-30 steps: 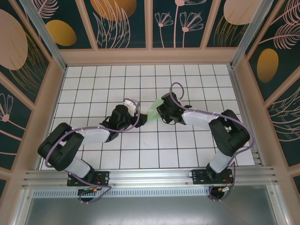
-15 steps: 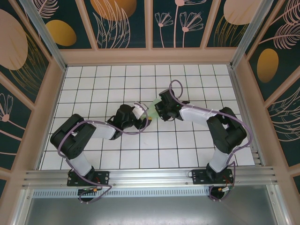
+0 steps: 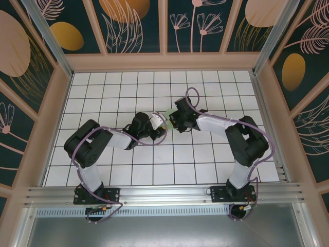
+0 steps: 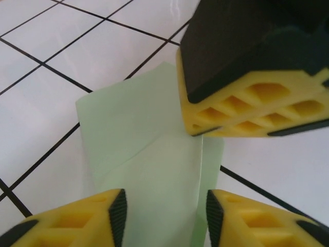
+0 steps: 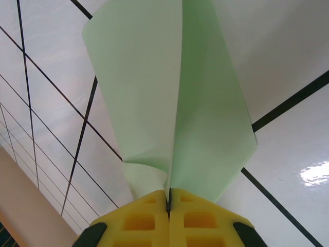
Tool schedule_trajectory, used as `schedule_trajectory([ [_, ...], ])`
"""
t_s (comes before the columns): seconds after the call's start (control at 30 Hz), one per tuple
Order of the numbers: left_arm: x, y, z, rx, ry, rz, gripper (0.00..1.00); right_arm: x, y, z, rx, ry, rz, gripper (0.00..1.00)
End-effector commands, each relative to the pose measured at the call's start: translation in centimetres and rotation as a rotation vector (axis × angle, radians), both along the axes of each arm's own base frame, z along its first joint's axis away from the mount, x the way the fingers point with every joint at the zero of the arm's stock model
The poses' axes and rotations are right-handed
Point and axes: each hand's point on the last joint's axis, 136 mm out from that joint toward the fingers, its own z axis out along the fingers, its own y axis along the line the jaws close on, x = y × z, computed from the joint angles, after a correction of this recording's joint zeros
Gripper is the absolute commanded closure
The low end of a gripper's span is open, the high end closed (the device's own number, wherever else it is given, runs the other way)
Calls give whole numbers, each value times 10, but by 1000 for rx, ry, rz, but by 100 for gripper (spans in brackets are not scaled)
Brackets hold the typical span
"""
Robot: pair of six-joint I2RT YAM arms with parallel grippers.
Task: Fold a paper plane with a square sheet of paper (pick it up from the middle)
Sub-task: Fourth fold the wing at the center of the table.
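The pale mint-green sheet of thin paper [image 4: 139, 128], already creased into a narrow, part-folded shape, sits at the middle of the white gridded counter [image 3: 103, 92], between the two arms; whether it hangs just above the tiles or touches them is hard to tell. The right end effector [image 5: 168, 205] is clamped tight on one end of it, its yellow fingers pressed together along the fold. The left end effector [image 4: 165, 211] straddles the other end with its jaws apart, the black pads on either side of the folded layers and not yet pinching them. The step in hand looks like taking a left-handed grip for the next crease. To do it well, the left jaws should close squarely across the central crease and catch every layer, with the pads parallel to the fold so the flaps stay aligned. The right grip is about to open, and tension between the arms should be light, since paper this flimsy could tear or slip.
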Motion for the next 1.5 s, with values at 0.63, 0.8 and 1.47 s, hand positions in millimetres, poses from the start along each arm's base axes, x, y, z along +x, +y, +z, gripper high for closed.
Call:
schedule_trajectory([
  [0.63,-5,-24,-4,-213,283,59,79,17,-17,37,70,-406,404,46],
  [0.8,-9,-30,-5,-281,398,83,80,4,-28,42,45,-525,456,46],
  [1.47,-15,-34,-14,-388,536,129,80,1,-21,4,51,-494,526,59],
])
